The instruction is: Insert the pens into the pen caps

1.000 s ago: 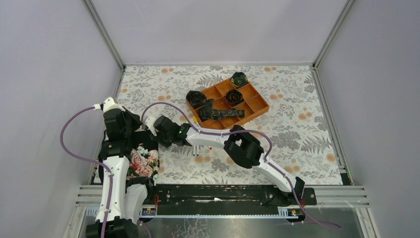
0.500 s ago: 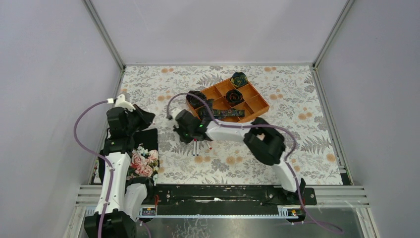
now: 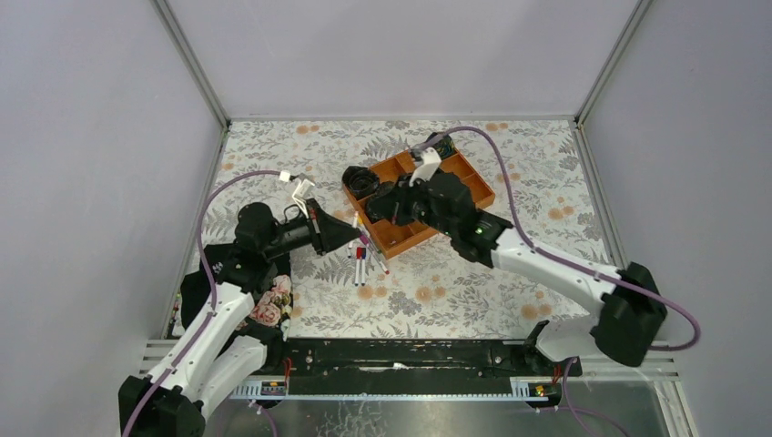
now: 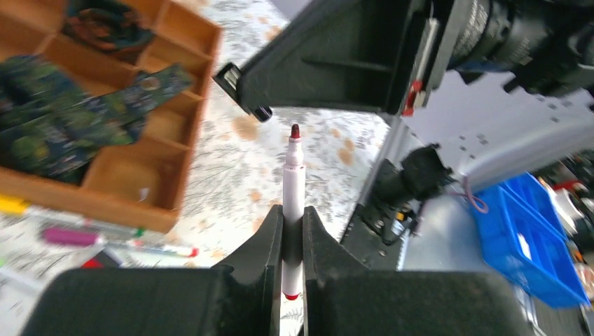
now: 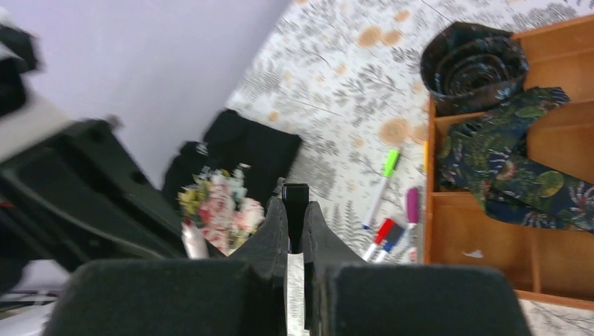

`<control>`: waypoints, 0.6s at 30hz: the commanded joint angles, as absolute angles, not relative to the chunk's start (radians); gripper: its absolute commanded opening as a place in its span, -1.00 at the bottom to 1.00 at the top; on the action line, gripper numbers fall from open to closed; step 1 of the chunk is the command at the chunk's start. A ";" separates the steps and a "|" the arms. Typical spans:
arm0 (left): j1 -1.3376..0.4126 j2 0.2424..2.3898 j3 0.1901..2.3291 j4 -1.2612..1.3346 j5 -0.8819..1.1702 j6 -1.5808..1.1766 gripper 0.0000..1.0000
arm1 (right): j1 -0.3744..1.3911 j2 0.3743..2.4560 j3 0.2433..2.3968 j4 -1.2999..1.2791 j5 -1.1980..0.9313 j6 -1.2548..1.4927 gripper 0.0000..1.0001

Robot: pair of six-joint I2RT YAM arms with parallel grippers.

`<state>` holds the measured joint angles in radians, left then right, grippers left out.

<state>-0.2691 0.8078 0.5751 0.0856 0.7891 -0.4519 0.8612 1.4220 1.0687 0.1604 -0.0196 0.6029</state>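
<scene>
Above the table, just left of the tray and on its near side, the two arms meet. I judge the step in hand to be the joining of one pen with one cap in the air.

Here the left gripper is closed on a pen. It has a white barrel held between the jaws, and its dark red tip is bare and points toward the right gripper, which is near but apart. For its part the right gripper is closed on a black-ended piece with something white under it. Whether this is only a cap or a capped pen, I cannot tell.

As I judge it, the next move calls for bringing the red tip onto one line with the opening of the black-ended piece, then pushing straight along the barrel. A small angle would probably make the tip slip aside.

Some loose pens lie on the table below the grippers, just beside the tray's left wall. Their ends are green, magenta, red and blue.
</scene>
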 commanded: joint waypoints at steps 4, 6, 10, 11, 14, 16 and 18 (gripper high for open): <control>-0.349 0.833 0.497 0.554 0.952 -0.640 -1.00 | 0.865 1.216 0.944 0.447 0.016 0.809 -1.00; -0.352 0.848 0.493 0.582 0.969 -0.662 -1.00 | 0.865 1.198 0.927 0.492 0.007 0.828 -1.00; -0.351 0.849 0.491 0.589 0.974 -0.669 -1.00 | 0.866 1.196 0.898 0.583 -0.050 0.864 -1.00; -0.351 0.851 0.491 0.589 0.974 -0.670 -1.00 | 0.865 1.199 0.893 0.607 -0.065 0.873 -1.00; -0.352 0.849 0.489 0.591 0.973 -0.671 -1.00 | 0.865 1.218 0.893 0.647 -0.104 0.883 -1.00; -0.351 0.847 0.489 0.592 0.973 -0.672 -1.00 | 0.866 1.233 0.893 0.667 -0.123 0.886 -1.00; -0.351 0.849 0.489 0.591 0.973 -0.672 -1.00 | 0.866 1.240 0.890 0.690 -0.136 0.889 -1.00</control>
